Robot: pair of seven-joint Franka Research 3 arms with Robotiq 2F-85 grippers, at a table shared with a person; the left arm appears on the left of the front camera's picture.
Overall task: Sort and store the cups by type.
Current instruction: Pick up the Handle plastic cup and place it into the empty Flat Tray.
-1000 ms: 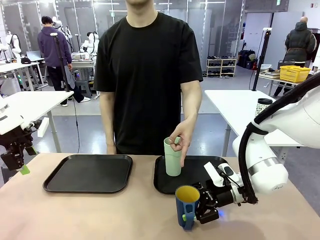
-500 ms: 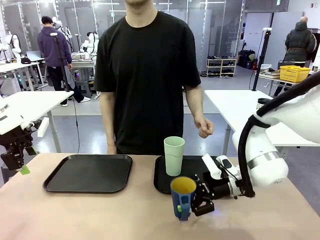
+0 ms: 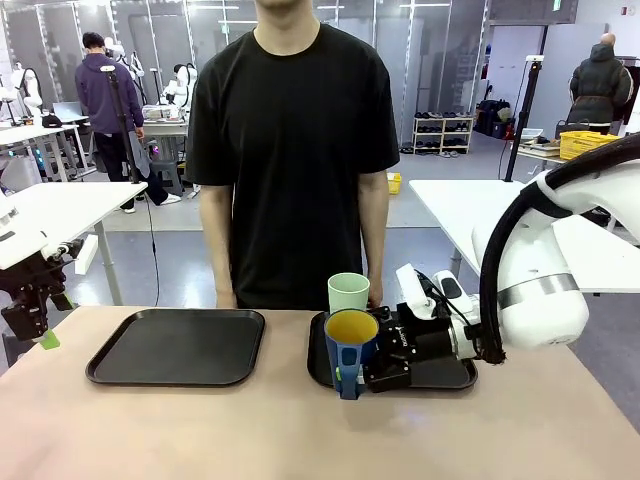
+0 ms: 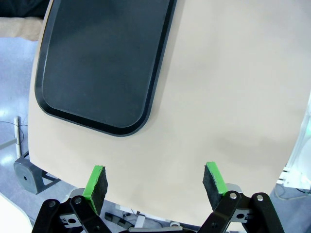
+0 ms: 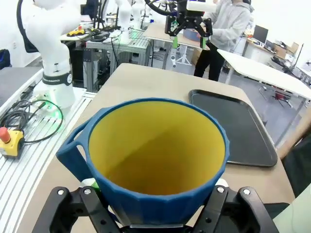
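Meanwhile, the right gripper (image 3: 372,362), clamped on the dark blue mug with a yellow inside (image 3: 350,345), had lifted it from the bare tabletop to the right black tray's (image 3: 450,377) near-left edge, just in front of the tall pale mint-green tumbler (image 3: 348,293) the person's hand had released there. Both cups seemed headed for one tray, so the sorting looked doubtful. The left gripper (image 4: 154,184) hung open.

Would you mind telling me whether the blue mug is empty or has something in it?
Empty: the right wrist view looks straight into the blue mug, showing only bare yellow walls and bottom.

Lower part of the mint tumbler (image 3: 348,292) behind the blue mug (image 3: 350,345)
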